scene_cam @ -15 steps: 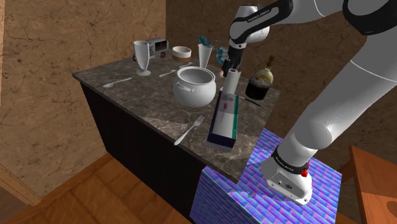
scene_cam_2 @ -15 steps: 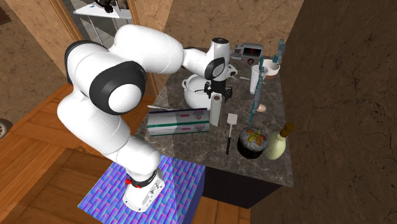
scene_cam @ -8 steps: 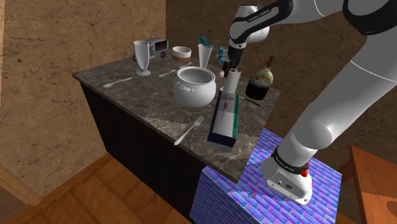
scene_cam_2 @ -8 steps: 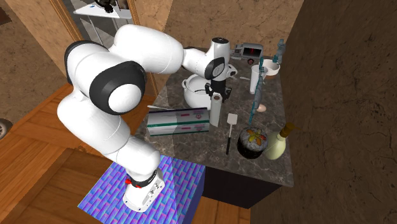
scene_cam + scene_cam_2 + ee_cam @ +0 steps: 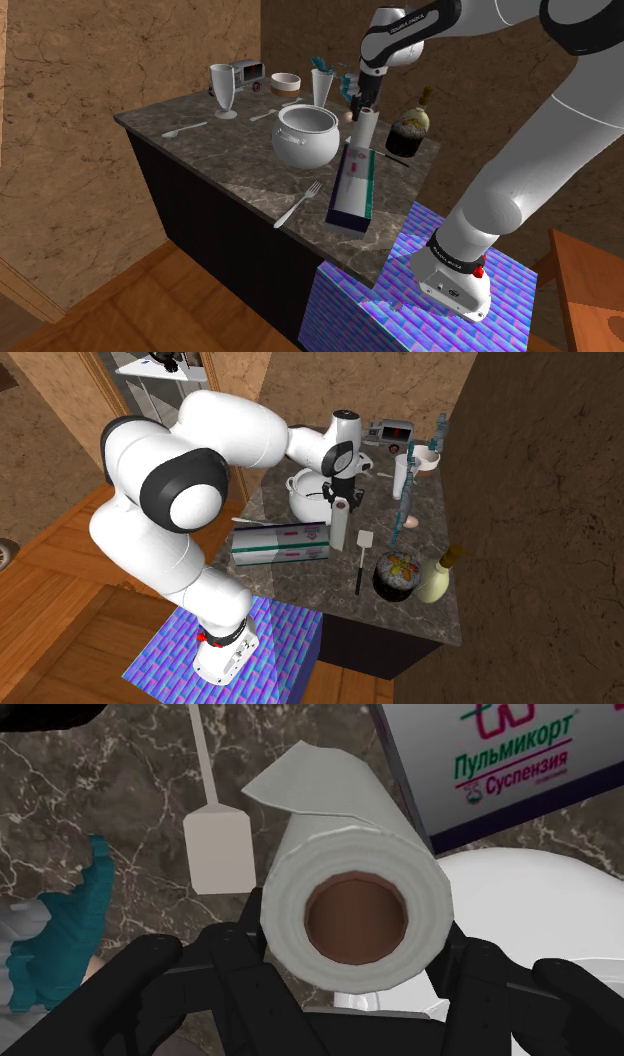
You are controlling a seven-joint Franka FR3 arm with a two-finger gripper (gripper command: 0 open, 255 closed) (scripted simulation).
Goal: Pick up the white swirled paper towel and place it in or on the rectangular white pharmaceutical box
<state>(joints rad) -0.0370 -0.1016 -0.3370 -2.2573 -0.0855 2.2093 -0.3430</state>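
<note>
On the dark marble surface [image 5: 220,160], the shoulder view runs from a white pot [image 5: 305,140] to the white pharmaceutical box [image 5: 350,195] lying flat. The upright paper towel roll [image 5: 366,125] is at the box's far end. The wrist view adds detail: a spatula [image 5: 215,849] beside the roll, the jaws clamped on the roll's top around its brown core, and Cyrillic print on the box.

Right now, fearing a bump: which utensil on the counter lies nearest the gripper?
The spatula, right beside the paper towel roll; the fork and spoon lie farther away.
</note>
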